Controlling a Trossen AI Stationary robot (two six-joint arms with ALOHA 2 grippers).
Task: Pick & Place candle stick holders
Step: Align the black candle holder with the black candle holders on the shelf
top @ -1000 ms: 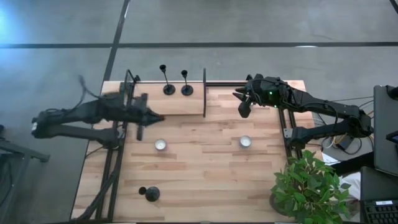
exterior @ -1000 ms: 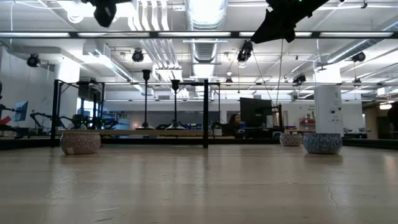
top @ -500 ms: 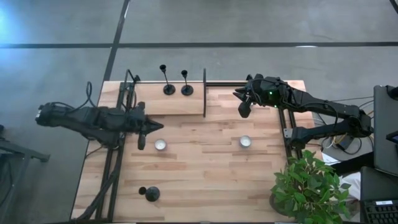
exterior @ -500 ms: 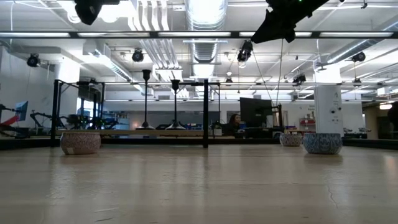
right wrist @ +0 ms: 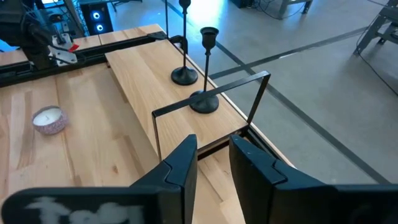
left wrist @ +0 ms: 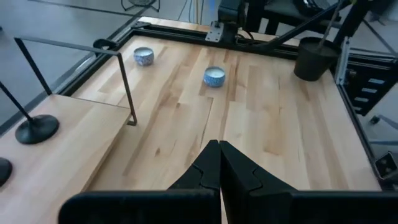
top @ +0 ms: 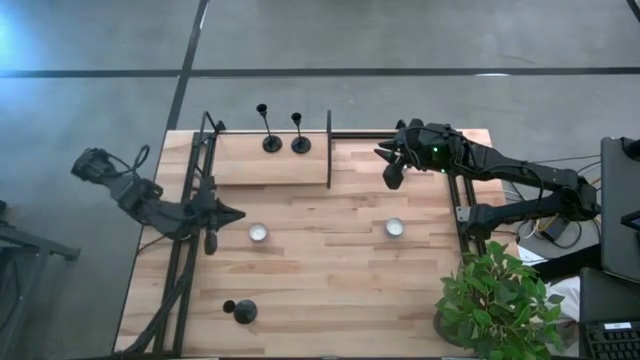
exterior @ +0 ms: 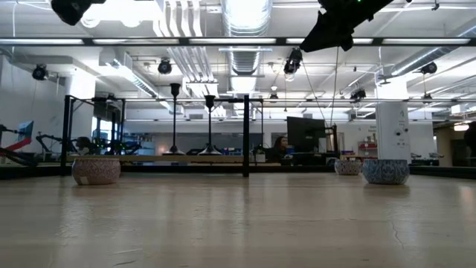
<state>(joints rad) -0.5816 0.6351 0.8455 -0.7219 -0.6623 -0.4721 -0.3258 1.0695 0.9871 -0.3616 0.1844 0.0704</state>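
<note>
Two holders (top: pixel 271 143) (top: pixel 300 144) on shelf (top: pixel 240 165), third (top: pixel 243 311) well apart; left gripper (top: pixel 210 243) pressed together, right gripper (top: pixel 392 178) slightly spread, both empty; tealights (top: pixel 258 233) between.

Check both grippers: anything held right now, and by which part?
Nothing is held. The left gripper is shut on air above the table's left edge. The right gripper is slightly open and empty, near the far right of the table.

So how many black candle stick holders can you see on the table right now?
3. Two candle stick holders stand side by side on the raised shelf, one left of the other; a third sits near the table's front left edge.
</note>
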